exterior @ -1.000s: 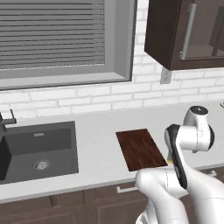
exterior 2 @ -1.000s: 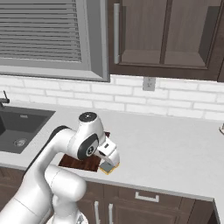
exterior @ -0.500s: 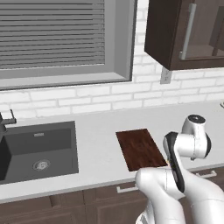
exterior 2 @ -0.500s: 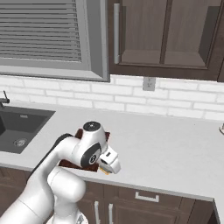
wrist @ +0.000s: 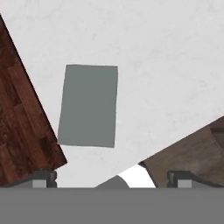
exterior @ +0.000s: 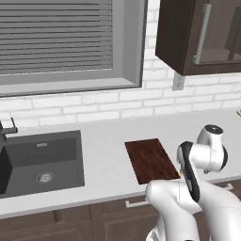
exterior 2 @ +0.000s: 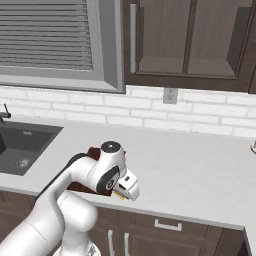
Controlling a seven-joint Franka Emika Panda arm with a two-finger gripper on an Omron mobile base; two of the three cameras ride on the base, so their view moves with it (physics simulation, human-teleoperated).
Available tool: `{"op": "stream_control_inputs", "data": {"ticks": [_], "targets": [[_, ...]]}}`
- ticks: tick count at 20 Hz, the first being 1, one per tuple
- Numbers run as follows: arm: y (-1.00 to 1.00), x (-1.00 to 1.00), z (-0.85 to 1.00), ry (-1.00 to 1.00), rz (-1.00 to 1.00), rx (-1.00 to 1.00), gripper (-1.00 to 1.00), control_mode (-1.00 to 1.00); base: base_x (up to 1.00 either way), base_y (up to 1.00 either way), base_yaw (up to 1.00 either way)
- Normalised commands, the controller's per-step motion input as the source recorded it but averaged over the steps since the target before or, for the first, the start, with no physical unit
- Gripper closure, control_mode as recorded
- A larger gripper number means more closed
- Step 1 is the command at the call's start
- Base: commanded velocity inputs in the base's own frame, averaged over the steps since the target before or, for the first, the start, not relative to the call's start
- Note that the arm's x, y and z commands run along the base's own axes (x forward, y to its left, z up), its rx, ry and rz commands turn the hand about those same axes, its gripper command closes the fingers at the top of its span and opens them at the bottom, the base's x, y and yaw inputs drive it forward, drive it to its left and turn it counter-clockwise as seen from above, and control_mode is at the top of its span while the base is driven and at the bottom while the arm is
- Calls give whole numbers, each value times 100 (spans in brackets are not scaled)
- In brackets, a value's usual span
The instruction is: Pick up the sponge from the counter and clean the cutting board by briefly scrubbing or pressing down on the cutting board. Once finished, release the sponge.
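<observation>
One sponge (wrist: 89, 106) lies flat on the counter (wrist: 166, 65) in the hand view, its grey-green top facing the camera, just beside the edge of the cutting board (wrist: 19, 127) and meeting it at one corner. The gripper (wrist: 113, 178) hangs above it with its jaws spread wide: the two dark fingertips (wrist: 43, 177) stand far apart at the bottom of that view, holding nothing, and the sponge sits between their lines but nearer the one by the board. In the left base view the dark reddish-brown cutting board (exterior: 151, 159) rests on the light counter (exterior: 103, 160) to the right of the dark grey sink basin (exterior: 40, 160), with the arm's wrist at the board's right edge. In the right base view the hand (exterior 2: 127, 185) points down at the counter's (exterior 2: 200, 170) front edge, a sliver of yellow showing beneath it. No lettering or brand mark can be read on anything.
</observation>
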Motion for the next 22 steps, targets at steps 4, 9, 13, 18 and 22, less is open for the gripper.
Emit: {"op": "stream_control_inputs", "data": {"ticks": [4, 9, 13, 18, 22], "targets": [[-1, 25, -4, 0, 0, 7, -100, -100, 0, 0, 0], [0, 20, -12, 0, 0, 1, -100, -100, 0, 0, 0], [0, 15, -14, 0, 0, 0, -100, -100, 0, 0, 0], [0, 18, -16, 0, 0, 0, -100, -100, 0, 0, 0], [0, 15, -17, 0, 0, 0, -100, -100, 0, 0, 0]]}}
